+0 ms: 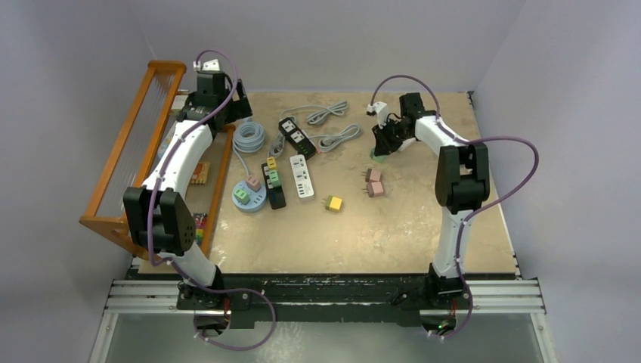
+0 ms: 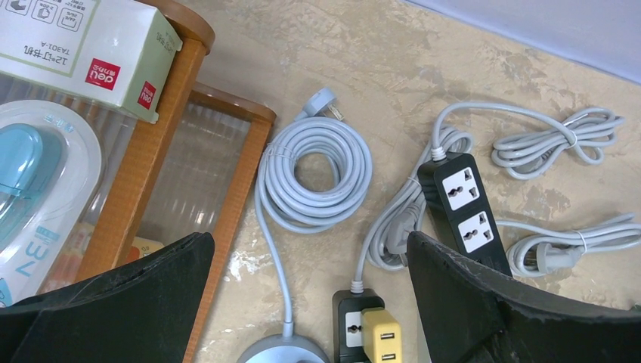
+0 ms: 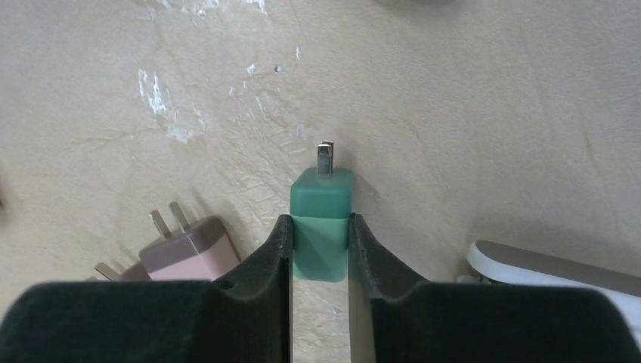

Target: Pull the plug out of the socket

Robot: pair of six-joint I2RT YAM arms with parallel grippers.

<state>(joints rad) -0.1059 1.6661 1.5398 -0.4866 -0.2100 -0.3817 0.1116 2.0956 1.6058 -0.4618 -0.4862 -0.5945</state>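
**A:** What is seen from above?

**B:** The left arm (image 1: 181, 151) is stretched far forward beside the orange rack (image 1: 121, 151). The left tool (image 1: 230, 106) is held over the back left of the counter (image 1: 393, 234). The right arm (image 1: 453, 174) is bent over at the back right. The right tool (image 1: 382, 144) is pointed down, close to the counter. The black socket strip (image 1: 275, 193) is found well apart from it, near the middle.

**A:** What is shown at the left wrist?

**B:** The left tool's fingers (image 2: 136, 295) are spread wide apart, and nothing is held. A grey cable coil (image 2: 314, 174) is seen below them. A yellow plug (image 2: 380, 336) is seen stuck in the black socket strip.

**A:** And at the right wrist?

**B:** The right tool is clamped on a green plug (image 3: 321, 200), with one finger pressed on each side. The metal pins are pointed away from the tool. The plug is not in any socket. Whether the counter is touched cannot be told. A pink plug (image 3: 189, 246) is seen just beside it.
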